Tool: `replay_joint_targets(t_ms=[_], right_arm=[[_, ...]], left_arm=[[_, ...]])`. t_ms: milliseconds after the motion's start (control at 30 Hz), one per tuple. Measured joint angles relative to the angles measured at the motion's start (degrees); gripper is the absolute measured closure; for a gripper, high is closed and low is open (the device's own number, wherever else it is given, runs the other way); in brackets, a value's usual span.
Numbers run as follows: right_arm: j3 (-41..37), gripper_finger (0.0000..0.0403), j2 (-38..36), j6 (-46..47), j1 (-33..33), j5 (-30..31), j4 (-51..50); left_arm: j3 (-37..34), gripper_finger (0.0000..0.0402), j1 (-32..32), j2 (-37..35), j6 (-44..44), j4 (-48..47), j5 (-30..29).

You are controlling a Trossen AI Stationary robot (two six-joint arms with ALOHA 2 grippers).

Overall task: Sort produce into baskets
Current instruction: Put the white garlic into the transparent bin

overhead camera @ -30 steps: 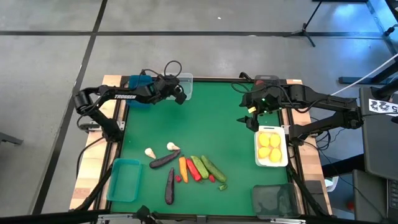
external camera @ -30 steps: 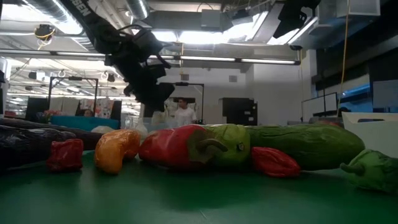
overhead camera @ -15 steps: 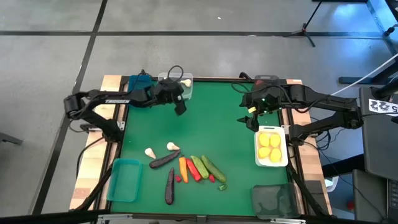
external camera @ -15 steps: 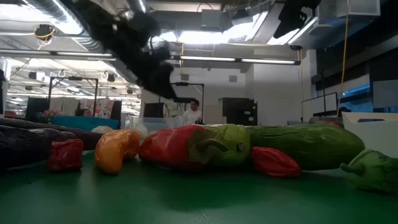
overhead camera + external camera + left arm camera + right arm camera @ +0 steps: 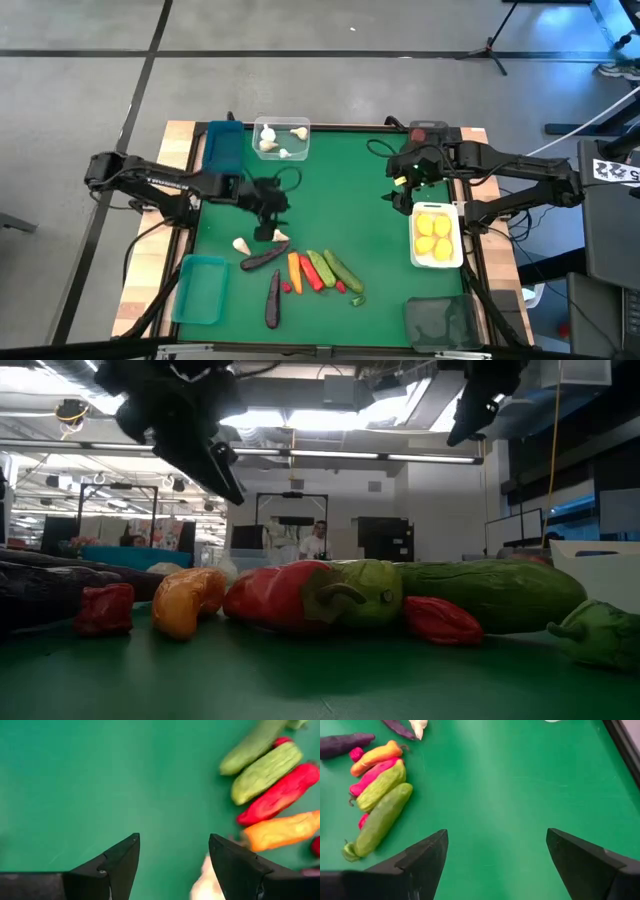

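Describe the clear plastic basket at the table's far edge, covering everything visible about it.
The clear shallow rectangular plastic basket sits flat at the far edge of the green table, its left wall right beside the blue rectangular basket; whether the two touch cannot be told. Its walls look see-through and pale. Inside lie four white garlic pieces, one near the right wall, two toward the left and one near the near side. No gripper touches it.

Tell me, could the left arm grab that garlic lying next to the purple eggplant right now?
Probably yes. The left tool hangs open right above the garlic, and nothing stands between them; the eggplant lies just beside it.
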Motion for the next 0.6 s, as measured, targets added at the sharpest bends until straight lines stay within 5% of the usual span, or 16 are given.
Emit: replay_joint_targets(t_ms=[300,600], right_arm=[[-0.1,0.0068,0.0,0.5,0.0,-1.1,2.8],[-0.1,0.0068,0.0,0.4,0.0,-1.1,4.8]], left_arm=[[-11.5,0.0169,-10.3,-0.2,-6.7,11.3,-9.8],[-18.2,0.0169,-12.5,-0.2,-11.7,18.7,-10.5]])
